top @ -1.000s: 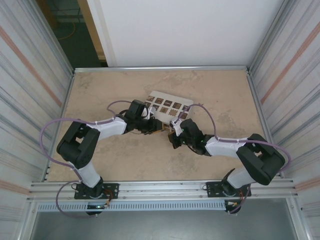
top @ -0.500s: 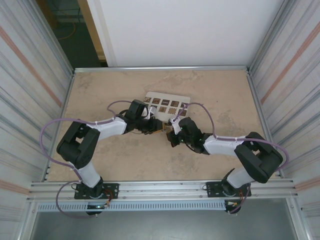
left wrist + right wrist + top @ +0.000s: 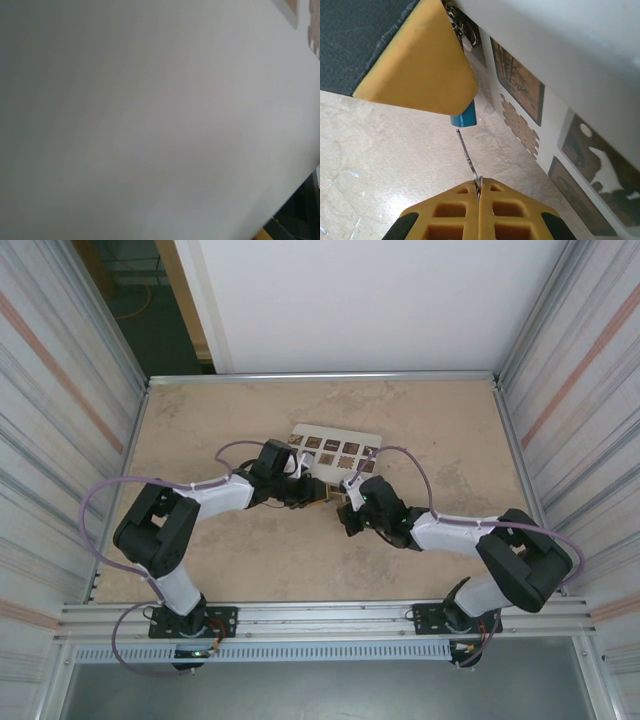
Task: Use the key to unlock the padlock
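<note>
Beside the white box (image 3: pixel 600 85), my right gripper (image 3: pixel 479 188) pinches the key (image 3: pixel 466 152), its tip just short of the padlock (image 3: pixel 464 116); whether my left gripper (image 3: pixel 315 496) is closed, I cannot tell.

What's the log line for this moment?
right fingers shut on key | key tip just short of padlock, not inserted | left fingers over padlock, grip unclear

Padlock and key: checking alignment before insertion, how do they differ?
The padlock is a stubby blue body; the key is a thin silvery blade. The padlock is half hidden behind the left gripper's pad; the key sticks out bare from the shut right gripper. Both are tiny and close together.
</note>
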